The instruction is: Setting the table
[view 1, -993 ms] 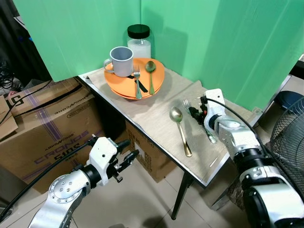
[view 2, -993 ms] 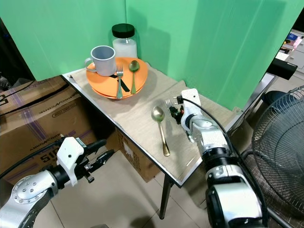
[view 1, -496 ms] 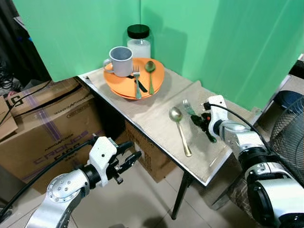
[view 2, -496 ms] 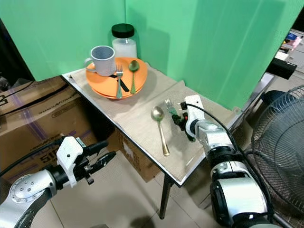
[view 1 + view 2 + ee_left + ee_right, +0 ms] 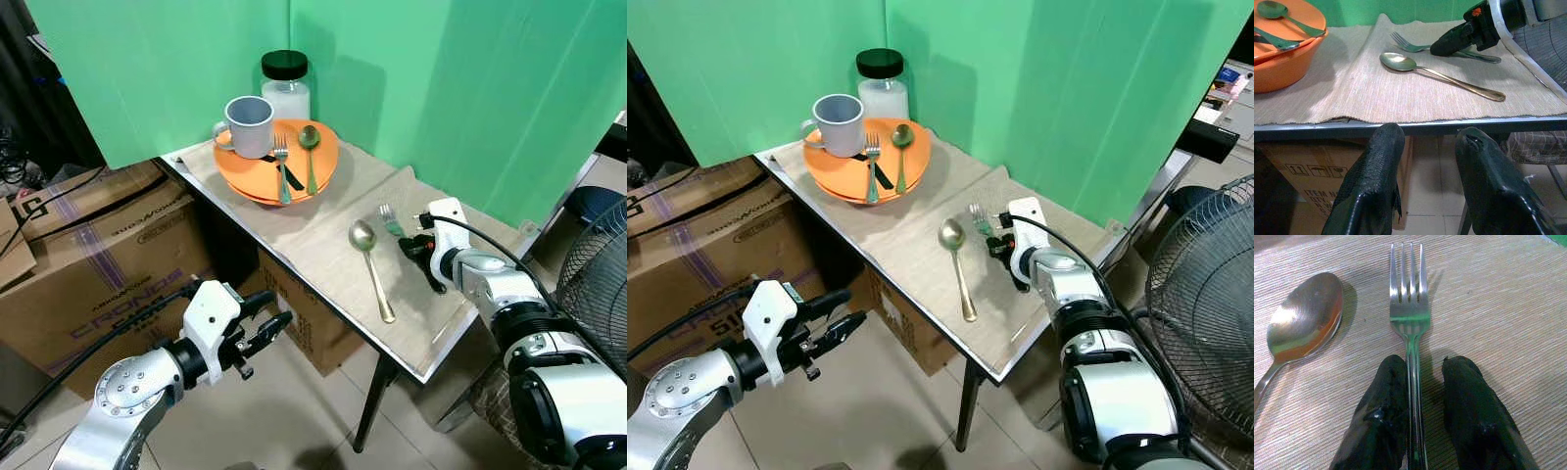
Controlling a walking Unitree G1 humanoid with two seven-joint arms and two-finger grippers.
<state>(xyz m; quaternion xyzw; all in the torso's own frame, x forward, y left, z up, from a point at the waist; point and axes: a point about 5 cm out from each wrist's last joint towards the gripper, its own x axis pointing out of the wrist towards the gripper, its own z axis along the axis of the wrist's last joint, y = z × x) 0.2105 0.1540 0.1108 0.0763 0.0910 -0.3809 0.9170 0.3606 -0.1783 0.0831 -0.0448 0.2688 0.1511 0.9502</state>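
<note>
Right wrist view looks down the right gripper point(image 5: 1418, 406), its two black fingers parted a little with the handle of a steel fork point(image 5: 1410, 308) running between them; whether they press on it I cannot tell. The fork lies flat on a ribbed beige mat point(image 5: 323, 235), tines pointing away from the claw. Just beside it, on the claw's left, lies a gold-toned spoon point(image 5: 371, 267), bowl up. Farther off beyond the claw an orange plate point(image 5: 245, 176) carries a grey mug point(image 5: 251, 125), a second fork and a spoon, and a black-lidded jar point(image 5: 286, 83) stands behind. Cardboard boxes point(image 5: 88, 255) sit under the table edge. Since a second ago the right gripper has come down a little and the fork's handle now lies between its fingers. The left gripper point(image 5: 1432, 147) is held out beside the table edge, fingers apart and empty
</note>
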